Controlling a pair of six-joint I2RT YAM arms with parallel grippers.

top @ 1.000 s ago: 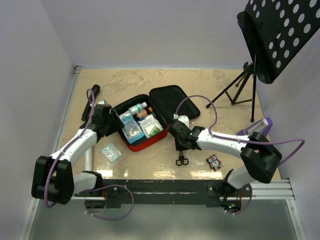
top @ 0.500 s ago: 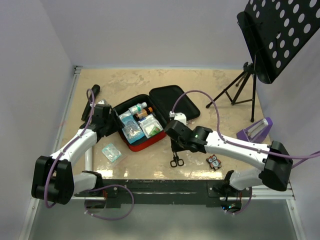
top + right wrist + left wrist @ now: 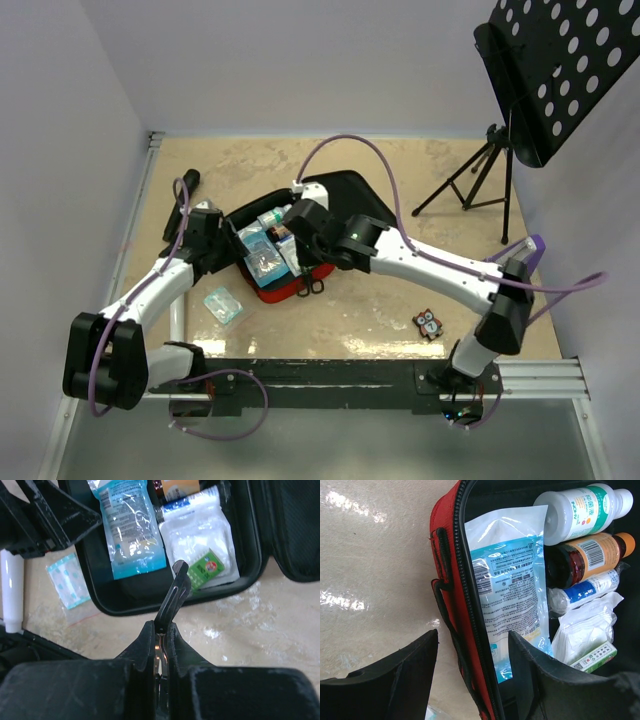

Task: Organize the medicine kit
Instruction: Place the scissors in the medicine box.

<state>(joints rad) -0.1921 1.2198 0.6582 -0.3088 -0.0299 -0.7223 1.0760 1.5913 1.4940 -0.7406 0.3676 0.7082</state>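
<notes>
Right gripper [image 3: 160, 630] has swung in over the open medicine kit [image 3: 240, 582], clamped on scissors [image 3: 172, 597]. Left gripper [image 3: 472, 640] gapes astride the kit's wall. Stowing step, likely; next, lower into the bare lining ahead, then release.

the top view looks down from above and behind the arm bases over the whole bench [image 3: 260, 160]. the left wrist view sits close over the medicine kit [image 3: 446, 555], its fingers [image 3: 545, 680] at the frame's bottom. the right wrist view looks down from higher; all three share the kit.
</notes>
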